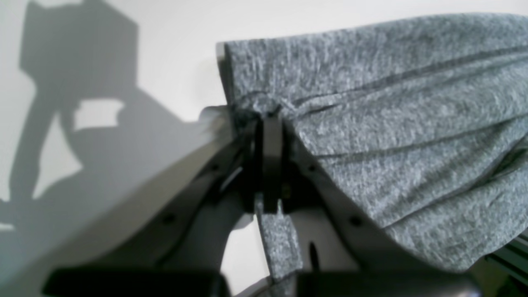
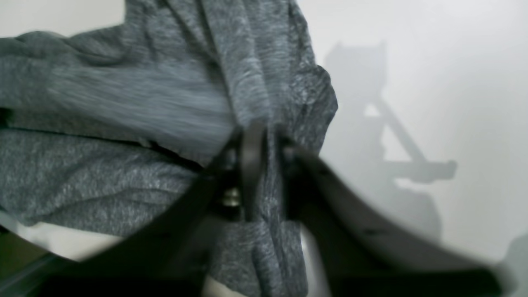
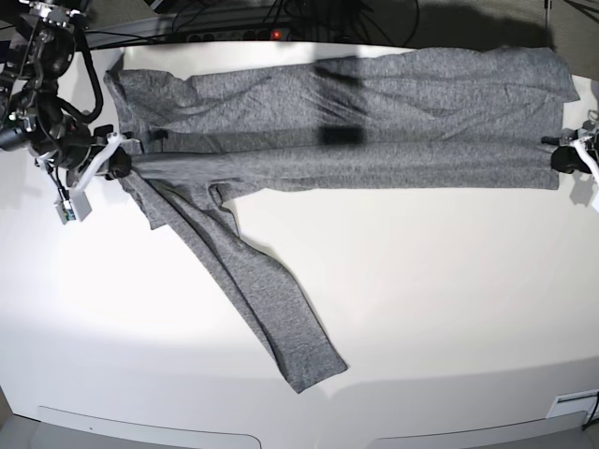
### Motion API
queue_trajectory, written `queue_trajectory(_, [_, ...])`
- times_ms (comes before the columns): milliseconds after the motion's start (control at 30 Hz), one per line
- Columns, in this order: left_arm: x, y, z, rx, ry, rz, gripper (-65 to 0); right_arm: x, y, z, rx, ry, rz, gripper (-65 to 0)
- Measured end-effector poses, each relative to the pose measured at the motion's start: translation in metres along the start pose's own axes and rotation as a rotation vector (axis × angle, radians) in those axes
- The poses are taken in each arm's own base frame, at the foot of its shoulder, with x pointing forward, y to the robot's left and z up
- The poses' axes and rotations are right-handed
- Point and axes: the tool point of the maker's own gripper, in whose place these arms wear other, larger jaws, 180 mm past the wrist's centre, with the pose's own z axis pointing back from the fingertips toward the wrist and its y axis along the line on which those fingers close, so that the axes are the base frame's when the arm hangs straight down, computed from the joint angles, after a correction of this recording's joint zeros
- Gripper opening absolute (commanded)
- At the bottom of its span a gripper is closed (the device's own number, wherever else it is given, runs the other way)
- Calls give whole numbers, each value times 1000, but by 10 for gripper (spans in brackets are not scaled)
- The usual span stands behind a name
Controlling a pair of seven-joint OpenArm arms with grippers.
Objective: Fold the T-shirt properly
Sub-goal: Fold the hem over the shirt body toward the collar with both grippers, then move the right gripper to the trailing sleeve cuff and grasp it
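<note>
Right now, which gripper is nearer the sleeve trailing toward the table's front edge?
Right. The right gripper clamps the T-shirt just above where the sleeve starts; the left gripper pinches the far opposite end.

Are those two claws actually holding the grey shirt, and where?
Yes. Both hold the T-shirt: the left gripper pinches one end's edge, the right gripper the opposite end.

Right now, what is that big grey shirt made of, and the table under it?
The T-shirt looks like soft knit cloth, maybe cotton blend: speckled grey and matte, wrinkling where the left gripper and right gripper pinch it. The table looks like smooth white board or plastic with a slight sheen; its exact material cannot be told.
</note>
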Motion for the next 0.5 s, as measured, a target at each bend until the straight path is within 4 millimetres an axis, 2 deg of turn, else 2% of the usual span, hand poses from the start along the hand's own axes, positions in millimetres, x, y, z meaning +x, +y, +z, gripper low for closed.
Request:
queue_trajectory(33, [-1,1,0,3,4,-4,-650,3,0,0,0,-18,0,-388])
queue_trajectory(100, [-1,1,0,3,4,-4,-542,11,0,0,0,-61,0,-297])
queue_trajectory(133, [-1,0,0,2,3,-3,-499,16,0,1,0,-84,0,-276])
queue_trajectory(200, [1,1,0,3,-5,-4,-452,26,-1,2,-2,-131,2,-273])
queue_trajectory(400, [7,1,0,4,-40,-4,-449,72,-3,4,-7,-231,37,-273])
queue_trajectory(500, [14,1,0,3,-76,-3,-449,90,2,-10,31,-246,28,-273])
